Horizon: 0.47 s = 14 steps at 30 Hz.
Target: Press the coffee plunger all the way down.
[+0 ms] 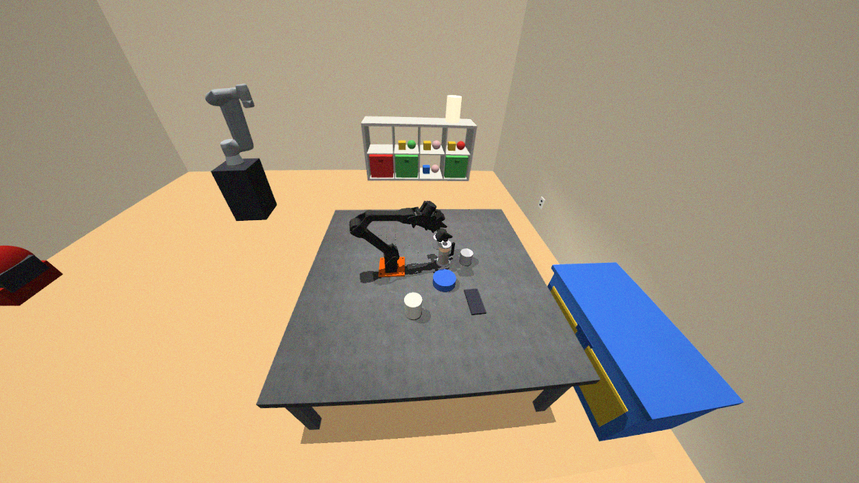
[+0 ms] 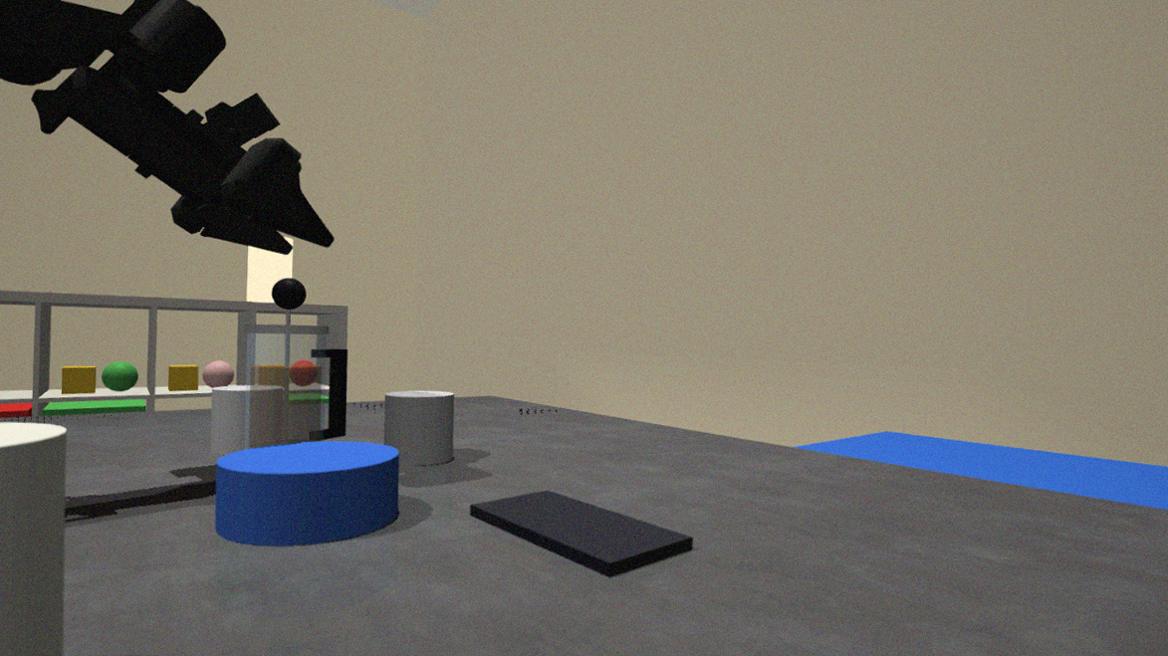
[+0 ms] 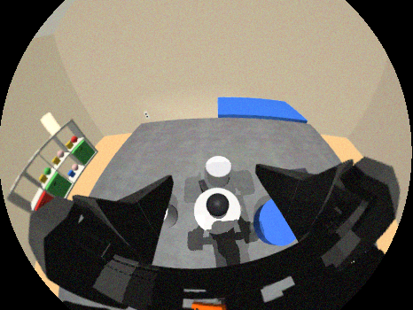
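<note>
The coffee press (image 2: 295, 384) is a clear glass cylinder with a black handle, standing upright on the grey table behind the blue disc. Its black plunger knob (image 2: 288, 293) sits just above the lid on a short rod. It also shows in the top view (image 1: 444, 250). In the wrist view the knob (image 3: 218, 204) lies centred below me over the white lid. My gripper (image 2: 300, 233) hangs a little above the knob, fingers wide open and apart from it. In the wrist view the two fingers stand far to either side of the knob.
A blue disc (image 2: 306, 490) lies in front of the press. A grey cup (image 2: 418, 425) stands to its right, a white cylinder (image 2: 237, 418) to its left and another white cylinder (image 2: 7, 536) near the camera. A dark flat slab (image 2: 580, 529) lies on the table. A blue cabinet (image 1: 630, 345) stands beside the table.
</note>
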Tool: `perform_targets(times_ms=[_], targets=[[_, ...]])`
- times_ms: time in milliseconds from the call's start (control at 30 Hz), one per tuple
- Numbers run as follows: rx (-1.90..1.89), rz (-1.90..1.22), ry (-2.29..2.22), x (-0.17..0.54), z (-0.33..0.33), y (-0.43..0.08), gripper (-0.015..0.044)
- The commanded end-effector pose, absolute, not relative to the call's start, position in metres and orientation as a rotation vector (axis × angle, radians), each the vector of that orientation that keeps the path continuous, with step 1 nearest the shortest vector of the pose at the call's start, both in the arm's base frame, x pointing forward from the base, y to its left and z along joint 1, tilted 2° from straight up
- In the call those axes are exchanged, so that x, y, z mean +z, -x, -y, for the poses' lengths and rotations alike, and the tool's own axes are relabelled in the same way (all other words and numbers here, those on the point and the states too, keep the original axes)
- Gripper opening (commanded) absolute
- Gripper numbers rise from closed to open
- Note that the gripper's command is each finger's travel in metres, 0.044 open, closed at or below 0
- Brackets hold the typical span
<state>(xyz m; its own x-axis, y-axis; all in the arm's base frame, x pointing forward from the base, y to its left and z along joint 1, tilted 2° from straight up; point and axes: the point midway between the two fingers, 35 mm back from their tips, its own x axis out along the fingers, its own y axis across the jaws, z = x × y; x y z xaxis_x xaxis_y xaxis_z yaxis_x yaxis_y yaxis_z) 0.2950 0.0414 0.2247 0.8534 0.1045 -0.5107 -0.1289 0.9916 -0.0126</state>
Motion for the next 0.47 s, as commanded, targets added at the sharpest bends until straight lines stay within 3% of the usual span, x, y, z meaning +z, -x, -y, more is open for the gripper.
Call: perform_targets(times_ms=[0, 433], targets=[[0.118, -0.524, 0.048, 0.2587, -0.04, -0.2834, 0.044], [0.118, -0.524, 0.049, 0.2563, -0.04, -0.2832, 0.044]])
